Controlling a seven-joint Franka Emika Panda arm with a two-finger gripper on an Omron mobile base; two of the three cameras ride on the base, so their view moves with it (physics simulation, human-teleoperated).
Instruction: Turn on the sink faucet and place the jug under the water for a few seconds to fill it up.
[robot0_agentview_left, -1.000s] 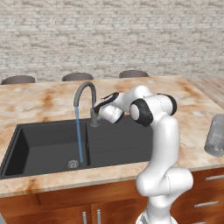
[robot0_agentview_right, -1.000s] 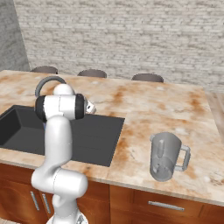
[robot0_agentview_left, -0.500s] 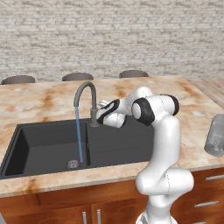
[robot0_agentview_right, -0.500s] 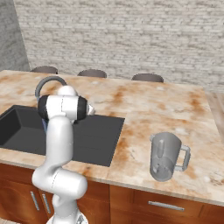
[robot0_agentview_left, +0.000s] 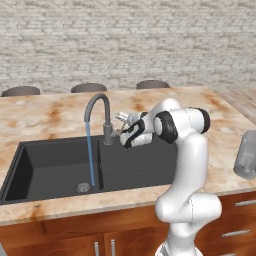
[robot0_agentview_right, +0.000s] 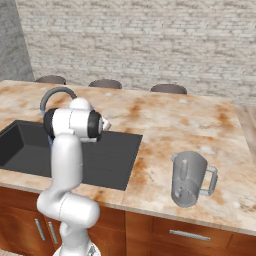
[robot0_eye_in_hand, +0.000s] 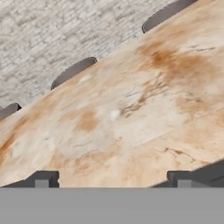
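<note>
My end effector is up over the sink, just to the right of the sink faucet. In the hand view its two dark fingertips sit far apart from each other, so it is spread wide and has nothing in it. It points away from me, at the far part of the desk and the brick wall behind it.

The sink faucet is very close to my end effector. I cannot tell if they touch. The water comes out of the spout in a thin blue line. It falls straight down into the left part of the sink and lands by the round drain. The sink is black, and I see nothing in it but the water.

The jug is far off to the right. It stands up straight on the desk, near the front edge, well apart from the sink. Its handle sticks out to the right. The jug looks see-through and I see nothing inside it. In the left base view the jug is at the right edge.

My own white arm stands between the right base camera and the sink faucet, so it hides most of it there. Three dark chair backs peek up behind the far edge of the desk.
</note>
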